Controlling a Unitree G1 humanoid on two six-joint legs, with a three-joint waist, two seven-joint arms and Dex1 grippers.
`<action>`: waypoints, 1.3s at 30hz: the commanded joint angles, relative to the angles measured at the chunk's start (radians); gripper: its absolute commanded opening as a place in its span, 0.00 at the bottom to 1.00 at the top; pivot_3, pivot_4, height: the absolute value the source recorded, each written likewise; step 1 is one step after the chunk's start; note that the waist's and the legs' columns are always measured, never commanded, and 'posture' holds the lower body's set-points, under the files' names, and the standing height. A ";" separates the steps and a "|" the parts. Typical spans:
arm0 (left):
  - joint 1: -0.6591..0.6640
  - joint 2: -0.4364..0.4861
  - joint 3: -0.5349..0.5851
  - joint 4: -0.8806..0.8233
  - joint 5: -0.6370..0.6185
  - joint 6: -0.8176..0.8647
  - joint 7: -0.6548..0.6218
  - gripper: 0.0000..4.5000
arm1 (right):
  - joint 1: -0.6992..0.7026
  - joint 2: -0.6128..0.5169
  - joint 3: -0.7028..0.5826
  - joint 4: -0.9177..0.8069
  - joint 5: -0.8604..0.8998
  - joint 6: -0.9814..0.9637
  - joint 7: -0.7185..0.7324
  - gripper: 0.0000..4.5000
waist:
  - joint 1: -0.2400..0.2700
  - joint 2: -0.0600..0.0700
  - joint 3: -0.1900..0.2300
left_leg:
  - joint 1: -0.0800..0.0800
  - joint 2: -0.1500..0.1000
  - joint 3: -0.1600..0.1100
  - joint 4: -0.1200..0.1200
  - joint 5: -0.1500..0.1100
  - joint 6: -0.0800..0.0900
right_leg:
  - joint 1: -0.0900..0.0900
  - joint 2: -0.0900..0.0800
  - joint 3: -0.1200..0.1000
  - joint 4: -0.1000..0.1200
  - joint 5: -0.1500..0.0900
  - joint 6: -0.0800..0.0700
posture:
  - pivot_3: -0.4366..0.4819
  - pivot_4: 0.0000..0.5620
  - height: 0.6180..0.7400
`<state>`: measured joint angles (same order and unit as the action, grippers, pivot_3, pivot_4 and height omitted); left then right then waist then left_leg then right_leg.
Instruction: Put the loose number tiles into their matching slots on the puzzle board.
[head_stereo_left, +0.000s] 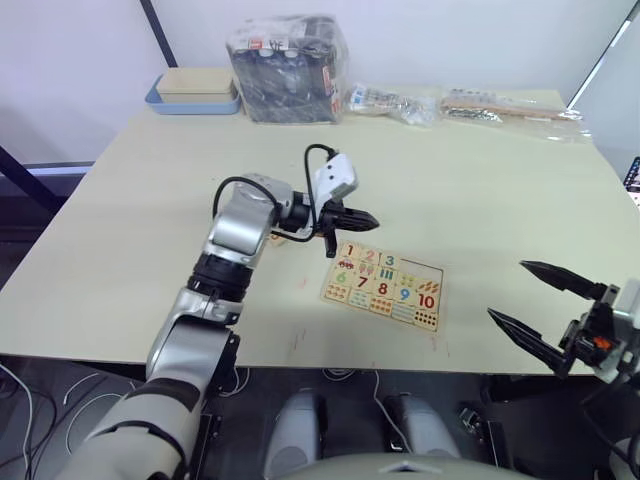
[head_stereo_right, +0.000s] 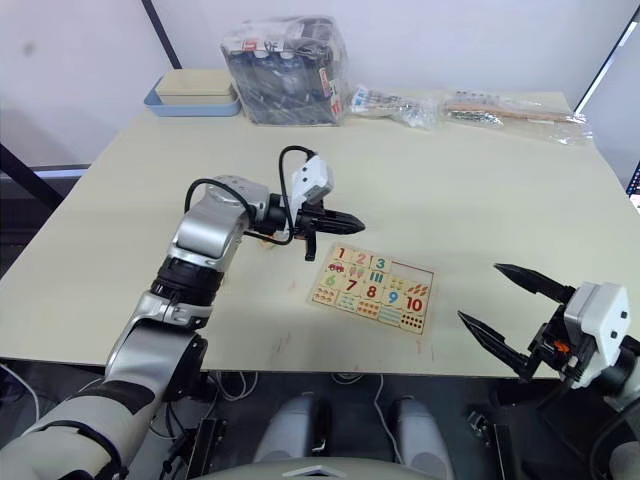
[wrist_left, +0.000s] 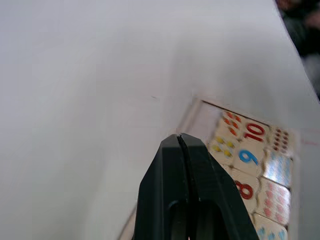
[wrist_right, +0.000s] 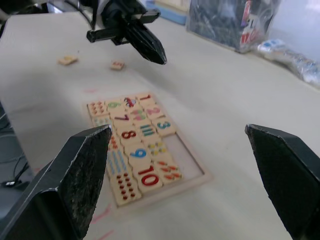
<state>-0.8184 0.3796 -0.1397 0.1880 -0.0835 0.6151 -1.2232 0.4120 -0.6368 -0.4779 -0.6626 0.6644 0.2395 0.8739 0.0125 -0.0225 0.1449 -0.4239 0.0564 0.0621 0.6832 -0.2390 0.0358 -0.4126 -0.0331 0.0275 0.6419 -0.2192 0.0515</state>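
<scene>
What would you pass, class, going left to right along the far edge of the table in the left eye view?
Blue tray → dark plastic-wrapped bundle → small clear packet → long clear packet.

Silver-grey jointed left arm (head_stereo_left: 232, 245) with black rings, looped black cable, white camera box (head_stereo_left: 334, 178) at wrist. Black tapered fingers on left gripper (head_stereo_left: 362, 219). Right gripper (head_stereo_right: 510, 315): pointed black fingers, white housing (head_stereo_right: 598, 310), small orange-red detail.
</scene>
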 joint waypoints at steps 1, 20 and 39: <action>0.051 -0.018 0.132 -0.100 -0.085 -0.001 0.130 0.00 | -0.041 0.006 0.037 0.000 -0.025 0.010 -0.052 1.00 | 0.001 0.000 0.000 | 0.000 0.000 0.000 0.000 0.000 0.000 | 0.000 0.000 0.000 0.000 0.000 0.000 | 0.48 0.27 1.00; 0.603 -0.031 0.486 -0.419 -0.257 -0.141 0.554 0.00 | -0.341 0.075 0.240 0.201 -0.074 0.034 -0.107 1.00 | -0.008 -0.002 0.000 | 0.010 0.001 0.010 -0.007 0.000 0.000 | 0.003 -0.001 0.007 0.000 0.002 -0.003 | 0.48 0.27 1.00; 1.101 0.179 0.720 -0.347 -0.449 -0.301 0.286 0.99 | -0.092 -0.138 -0.039 0.440 -0.004 -0.063 0.344 1.00 | -0.001 -0.003 -0.001 | 0.010 0.003 0.012 -0.014 -0.003 -0.005 | -0.003 -0.012 0.008 -0.003 -0.002 -0.002 | 0.48 0.27 1.00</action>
<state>0.2784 0.5457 0.5495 -0.1613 -0.5154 0.3522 -0.9232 0.3189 -0.7683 -0.4735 -0.2143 0.6487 0.2052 1.2011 0.0116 -0.0253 0.1442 -0.4138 0.0596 0.0739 0.6689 -0.2423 0.0306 -0.4158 -0.0471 0.0333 0.6385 -0.2213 0.0496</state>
